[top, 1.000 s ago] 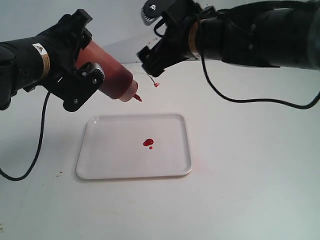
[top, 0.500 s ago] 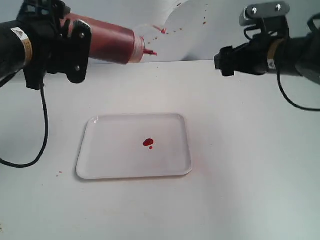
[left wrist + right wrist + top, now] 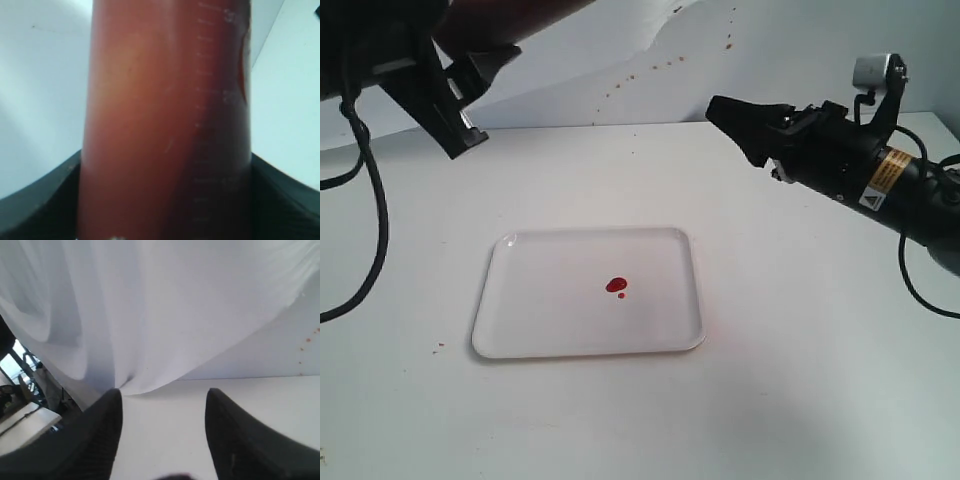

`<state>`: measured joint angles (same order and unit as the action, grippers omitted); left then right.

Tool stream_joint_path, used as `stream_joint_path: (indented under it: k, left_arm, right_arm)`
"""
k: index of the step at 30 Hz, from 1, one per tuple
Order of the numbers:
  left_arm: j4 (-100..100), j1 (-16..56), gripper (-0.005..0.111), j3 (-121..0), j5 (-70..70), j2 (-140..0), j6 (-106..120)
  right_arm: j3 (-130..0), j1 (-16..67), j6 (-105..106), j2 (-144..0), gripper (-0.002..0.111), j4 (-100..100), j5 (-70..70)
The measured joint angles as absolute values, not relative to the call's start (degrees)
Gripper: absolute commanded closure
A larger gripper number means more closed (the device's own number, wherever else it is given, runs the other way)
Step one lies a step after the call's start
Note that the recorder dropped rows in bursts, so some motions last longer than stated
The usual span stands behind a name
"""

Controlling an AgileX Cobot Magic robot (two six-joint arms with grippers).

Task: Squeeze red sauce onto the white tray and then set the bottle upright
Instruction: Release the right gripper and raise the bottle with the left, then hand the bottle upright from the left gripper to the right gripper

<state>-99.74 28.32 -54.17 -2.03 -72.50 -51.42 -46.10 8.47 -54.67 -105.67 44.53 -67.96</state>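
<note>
The white tray (image 3: pixel 530 320) lies flat on the table, left of centre. On it sits the red sauce (image 3: pixel 616 285), a small glossy blob with a tinier drop beside it. My left gripper (image 3: pixel 470 85) is high at the back left, shut on the bottle (image 3: pixel 515 18). Only part of its orange-red body shows at the top edge; cap and nozzle are out of view. The bottle (image 3: pixel 165 120) fills the left wrist view, with my left gripper (image 3: pixel 165 212) clamped around it. My right gripper (image 3: pixel 732 128) hovers open and holding nothing to the back right of the tray. In the right wrist view my right gripper (image 3: pixel 165 392) shows only table between its fingers.
A white backdrop sheet (image 3: pixel 720 50) hangs behind the table, dotted with brownish-red specks (image 3: pixel 665 64). A black cable (image 3: pixel 375 230) loops down from the left arm. Tiny specks (image 3: pixel 440 345) lie on the table left of the tray.
The left arm has raised the bottle up and back until most of it is out of the exterior view. The right gripper has dropped lower and now points towards the table's middle.
</note>
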Motion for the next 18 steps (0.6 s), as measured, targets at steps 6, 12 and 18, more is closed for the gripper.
stream_joint_path:
  k: [6, 12, 18]
  left_arm:
    - [-99.67, 28.32, 0.107, -54.17, 3.27, -72.5, -58.99]
    - [-94.07, 28.32, 0.107, -54.17, 7.71, -74.17, -59.98]
    - [-90.63, 28.32, 0.107, -54.17, 11.65, -79.92, -60.07]
  right_arm:
    - [-46.1, 8.47, -59.65, -105.56, 0.06, 46.29, -69.08]
    - [-46.1, 12.57, -58.86, -105.45, 0.04, 47.02, -69.07]
    - [-46.1, 18.84, -50.2, -104.64, 0.032, 43.84, -69.07]
